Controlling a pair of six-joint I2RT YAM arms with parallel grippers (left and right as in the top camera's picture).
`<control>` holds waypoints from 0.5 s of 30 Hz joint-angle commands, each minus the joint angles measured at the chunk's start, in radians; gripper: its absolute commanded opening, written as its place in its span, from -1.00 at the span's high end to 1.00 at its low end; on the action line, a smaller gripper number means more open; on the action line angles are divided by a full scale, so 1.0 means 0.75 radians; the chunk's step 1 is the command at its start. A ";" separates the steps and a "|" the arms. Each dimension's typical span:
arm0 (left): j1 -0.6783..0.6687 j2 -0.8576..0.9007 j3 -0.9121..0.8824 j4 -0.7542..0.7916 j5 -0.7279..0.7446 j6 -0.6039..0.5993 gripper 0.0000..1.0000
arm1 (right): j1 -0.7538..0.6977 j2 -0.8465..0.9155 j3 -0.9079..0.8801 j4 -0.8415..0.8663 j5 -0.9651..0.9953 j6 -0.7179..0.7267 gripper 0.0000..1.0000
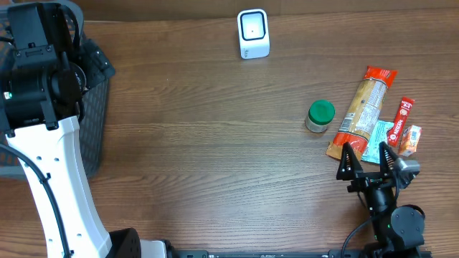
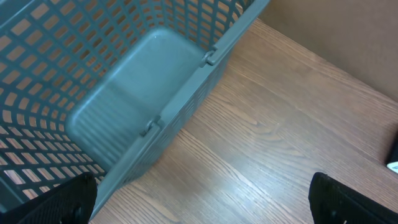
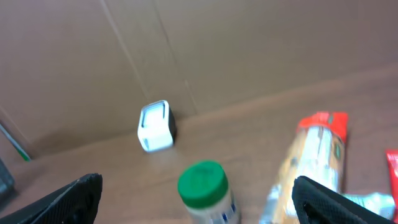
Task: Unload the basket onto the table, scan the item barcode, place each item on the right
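Pasta bag (image 1: 361,111) lies beside a green-lidded jar (image 1: 320,116). Right tool (image 1: 366,151) is spread wide near it. Left tool (image 2: 205,200) is spread wide by the basket (image 2: 124,99).

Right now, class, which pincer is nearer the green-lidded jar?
Right. The right pincer is just right of the jar; the left pincer is across the table by the basket.

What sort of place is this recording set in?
Probably a mock shop checkout on a wooden table: a small white scanner, groceries like a green-lidded jar and a long packet, and a grey mesh basket.
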 commanded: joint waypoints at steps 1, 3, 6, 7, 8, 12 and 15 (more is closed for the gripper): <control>0.006 0.009 0.014 0.001 -0.017 0.011 -0.99 | -0.003 -0.014 -0.015 0.002 0.012 -0.006 -1.00; 0.006 0.009 0.014 0.002 -0.017 0.011 -1.00 | -0.003 -0.014 -0.015 0.002 0.011 -0.005 -1.00; 0.006 0.009 0.014 0.002 -0.017 0.011 -1.00 | -0.003 -0.014 -0.015 0.001 0.003 -0.008 -1.00; 0.006 0.009 0.014 0.002 -0.017 0.011 -0.98 | -0.003 -0.014 -0.015 0.001 0.004 -0.011 -1.00; 0.006 0.009 0.014 0.001 -0.017 0.011 -0.99 | -0.003 -0.014 -0.015 0.001 0.004 -0.011 -1.00; 0.006 0.009 0.014 0.002 -0.017 0.011 -0.99 | -0.003 -0.014 -0.015 0.001 0.003 -0.011 -1.00; 0.006 0.009 0.014 0.002 -0.017 0.011 -0.99 | -0.003 -0.014 -0.015 0.001 0.003 -0.011 -1.00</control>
